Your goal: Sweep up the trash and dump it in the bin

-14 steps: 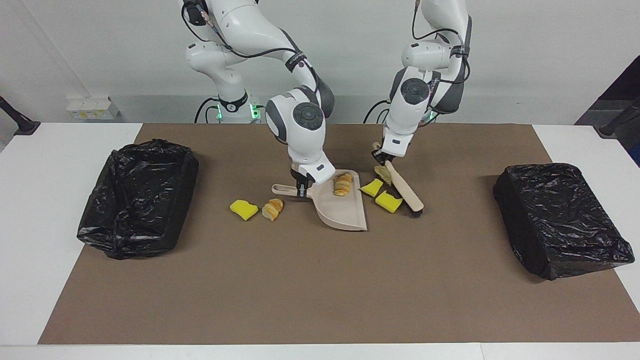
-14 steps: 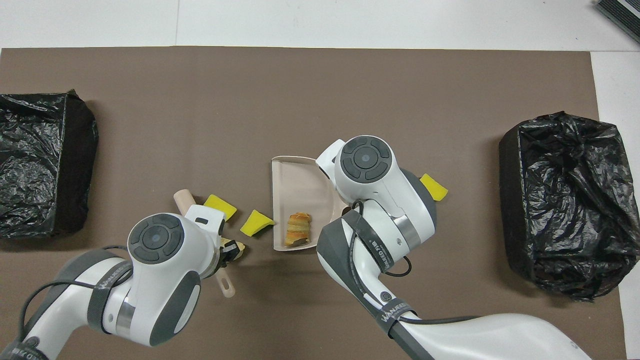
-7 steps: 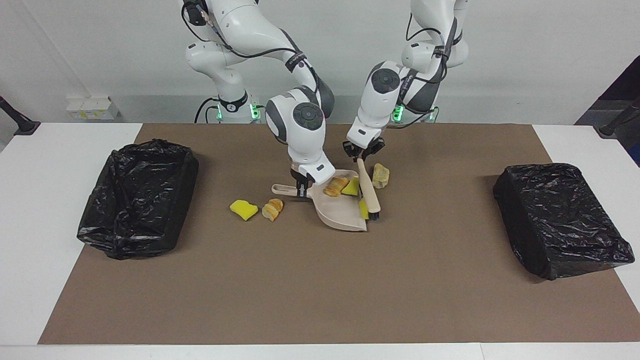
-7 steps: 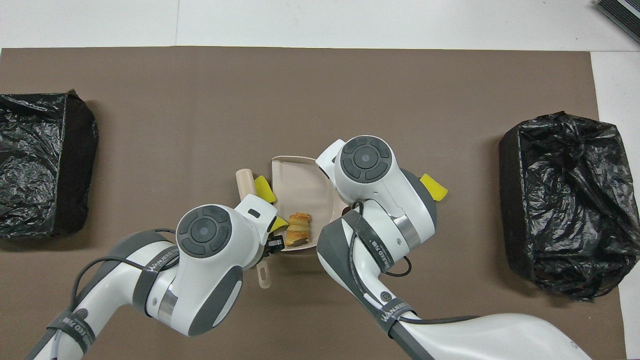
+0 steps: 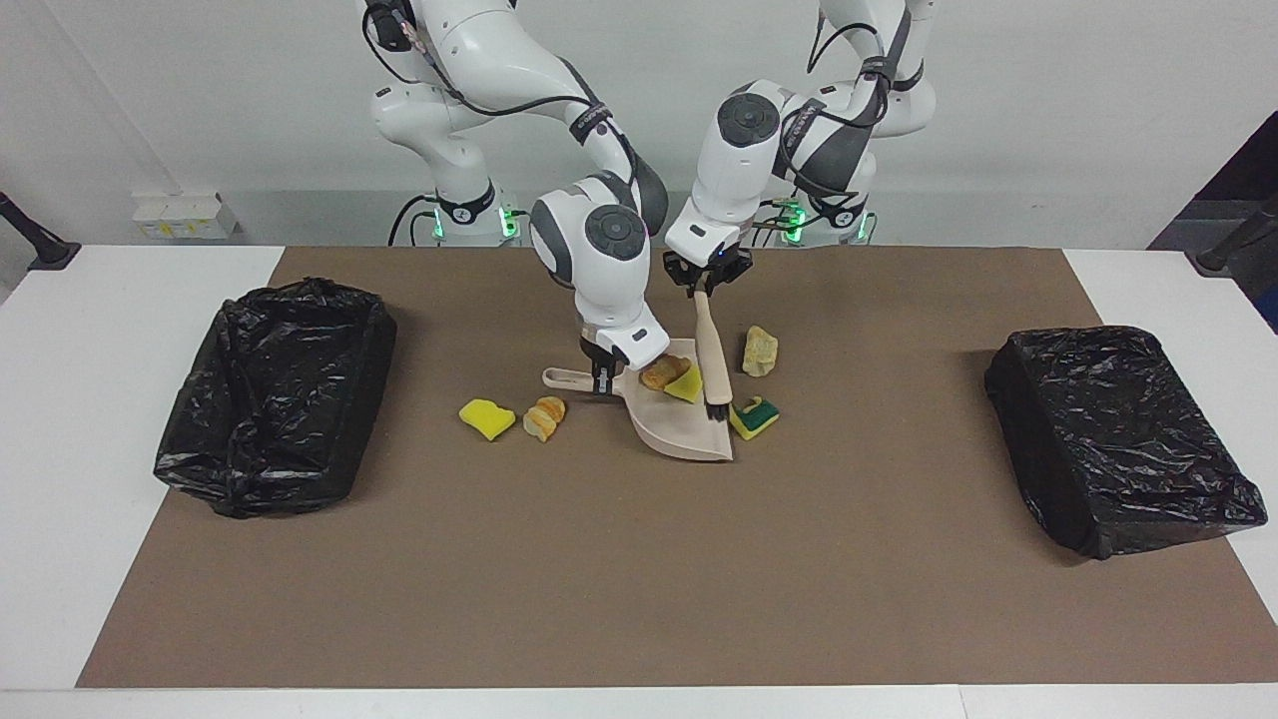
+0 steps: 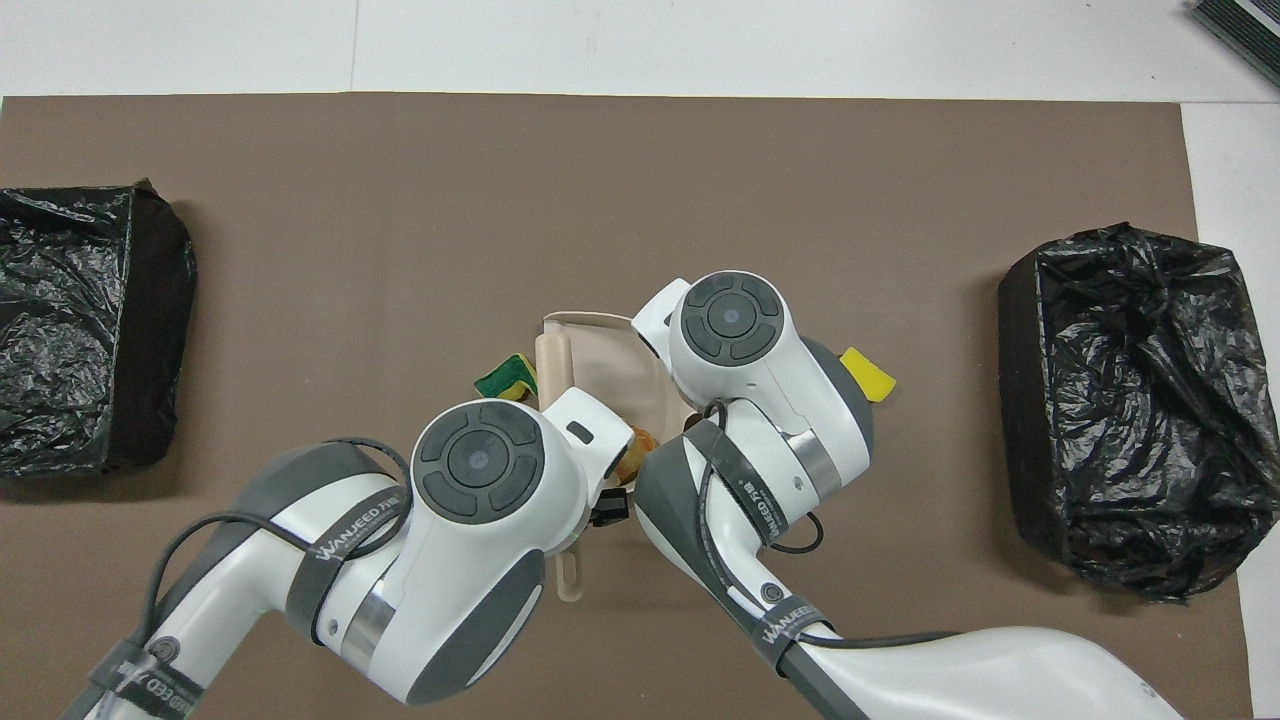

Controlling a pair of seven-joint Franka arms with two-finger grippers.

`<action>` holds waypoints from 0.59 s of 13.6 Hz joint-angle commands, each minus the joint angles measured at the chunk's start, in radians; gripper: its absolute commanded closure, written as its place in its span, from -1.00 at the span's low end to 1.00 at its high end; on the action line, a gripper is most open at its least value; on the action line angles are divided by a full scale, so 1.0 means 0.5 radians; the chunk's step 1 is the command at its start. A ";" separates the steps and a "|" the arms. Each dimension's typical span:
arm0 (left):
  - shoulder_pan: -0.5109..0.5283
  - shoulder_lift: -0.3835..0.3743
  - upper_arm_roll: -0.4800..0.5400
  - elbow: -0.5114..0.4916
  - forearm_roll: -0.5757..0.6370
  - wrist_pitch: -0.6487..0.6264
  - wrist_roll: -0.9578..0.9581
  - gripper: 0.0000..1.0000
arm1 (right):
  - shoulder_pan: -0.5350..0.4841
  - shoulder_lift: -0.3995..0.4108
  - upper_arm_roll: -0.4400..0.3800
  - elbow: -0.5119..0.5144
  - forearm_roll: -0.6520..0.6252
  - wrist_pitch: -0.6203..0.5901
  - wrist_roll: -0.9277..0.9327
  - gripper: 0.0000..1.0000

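My right gripper is shut on the handle of the beige dustpan, which lies flat on the brown mat. My left gripper is shut on the top of the wooden brush, whose bristles stand at the pan's open lip. Two pieces of trash lie in the pan, a bread piece and a yellow wedge. Outside the lip lie a yellow-green sponge and, nearer to the robots, a tan chunk. A yellow sponge and a bread piece lie beside the handle.
A bin lined with a black bag stands at the right arm's end of the mat. A second black-bagged bin stands at the left arm's end. Both wrists cover much of the pan from above.
My left arm swept the brush toward the pan. One yellow wedge went in; the other stopped at the lip, green side up. The tan chunk stayed put. The right arm held still.
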 commanded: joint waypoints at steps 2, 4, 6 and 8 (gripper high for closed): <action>0.033 -0.229 0.176 -0.122 -0.025 -0.334 0.134 1.00 | -0.020 -0.021 0.015 -0.068 0.005 0.062 -0.028 1.00; 0.067 -0.238 0.298 -0.199 -0.025 -0.233 0.348 1.00 | -0.020 -0.021 0.015 -0.068 0.005 0.062 -0.028 1.00; 0.131 -0.238 0.326 -0.328 -0.025 -0.040 0.520 1.00 | -0.020 -0.018 0.015 -0.068 0.005 0.066 -0.028 1.00; 0.229 -0.183 0.326 -0.396 -0.025 0.187 0.783 1.00 | -0.020 -0.018 0.015 -0.068 0.005 0.066 -0.028 1.00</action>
